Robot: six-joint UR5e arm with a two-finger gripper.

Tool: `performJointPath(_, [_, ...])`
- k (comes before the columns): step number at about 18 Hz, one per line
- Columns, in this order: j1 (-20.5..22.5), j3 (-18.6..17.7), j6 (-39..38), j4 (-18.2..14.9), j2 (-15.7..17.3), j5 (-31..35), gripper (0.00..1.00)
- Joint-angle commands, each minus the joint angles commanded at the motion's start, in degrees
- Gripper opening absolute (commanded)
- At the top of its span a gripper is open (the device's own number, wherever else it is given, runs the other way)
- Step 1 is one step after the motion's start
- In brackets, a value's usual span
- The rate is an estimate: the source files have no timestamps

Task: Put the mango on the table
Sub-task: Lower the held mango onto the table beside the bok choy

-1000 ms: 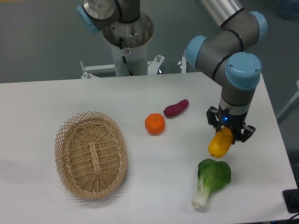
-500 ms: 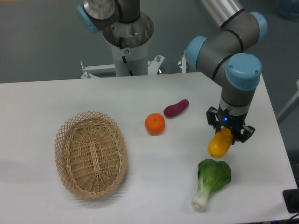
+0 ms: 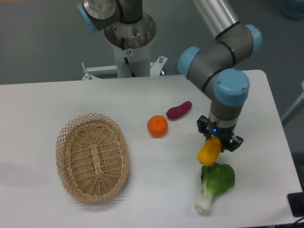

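1. The table (image 3: 57,95) is white with rounded corners; its right edge runs close to the arm's wrist, and the far edge lies just in front of the robot's base column (image 3: 129,38).
2. The widest open stretch of tabletop is on the left and at the back, behind the wicker basket (image 3: 92,156). There is also some free surface between the basket and the fruits.
3. The gripper (image 3: 216,141) points straight down, and its two black fingers are clamped on the upper end of the mango (image 3: 209,151).
4. The mango is yellow all over. It hangs tilted, and its lower end is right above the leafy top of the green vegetable (image 3: 214,184). I cannot tell if they touch or if the mango reaches the table.
5. The round orange fruit (image 3: 157,126) sits near the middle of the table, and the purple tuber (image 3: 179,109) lies just beside it, towards the back.
6. Beyond the table, the floor is grey.
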Motion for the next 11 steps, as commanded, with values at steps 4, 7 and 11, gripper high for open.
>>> performJointPath(4, [-3.1,0.0,-4.5,0.0,-1.1,-0.1,0.24])
performJointPath(7, [-5.4,0.1,-8.3,1.5,-2.1,-0.1,0.26])
performJointPath(11, [-8.1,0.3,-12.7,3.1,-3.7,-0.1,0.27])
